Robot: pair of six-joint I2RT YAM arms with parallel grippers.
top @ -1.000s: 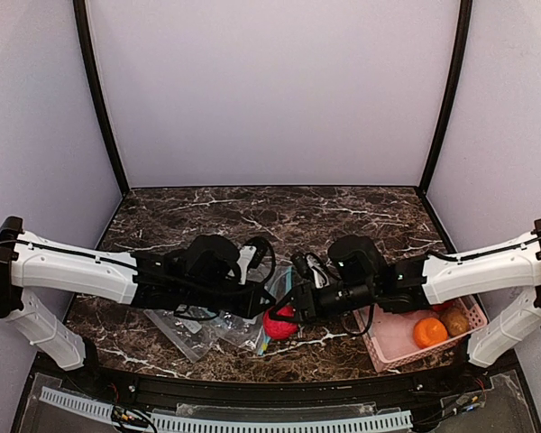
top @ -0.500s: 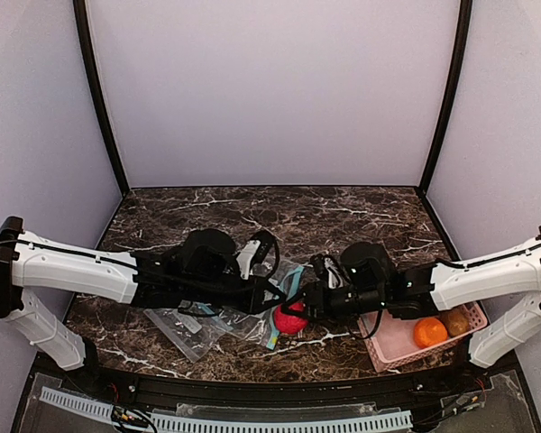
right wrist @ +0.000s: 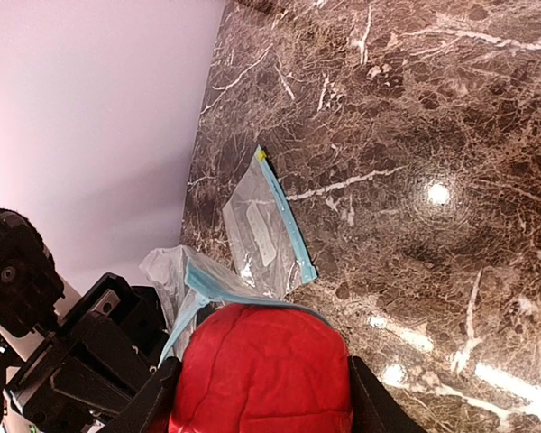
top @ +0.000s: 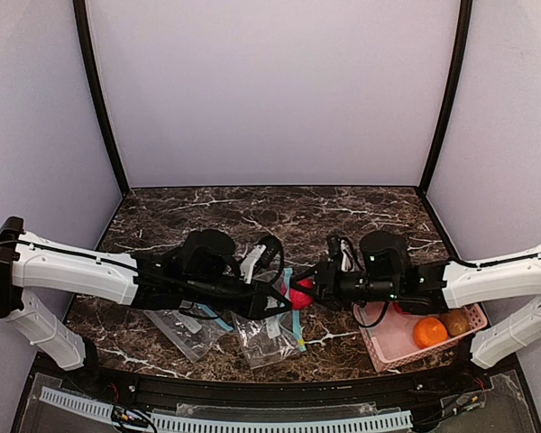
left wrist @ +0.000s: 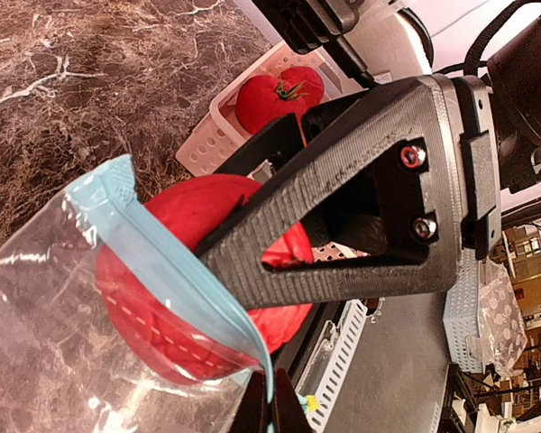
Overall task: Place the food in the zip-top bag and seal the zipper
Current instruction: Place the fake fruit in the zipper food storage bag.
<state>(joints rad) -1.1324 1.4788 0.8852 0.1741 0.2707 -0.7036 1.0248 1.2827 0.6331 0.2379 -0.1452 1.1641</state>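
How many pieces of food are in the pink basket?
3: an orange, a brown one beside it, and a red tomato by the right arm; others may be hidden.

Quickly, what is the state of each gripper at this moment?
Left gripper: shut on the zip-top bag, at its edge.
Right gripper: shut on a red fruit.

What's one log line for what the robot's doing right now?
left gripper: pinching zip-top bag rim | right gripper: holding red fruit at bag mouth | basket: orange fruit inside | zipper: open
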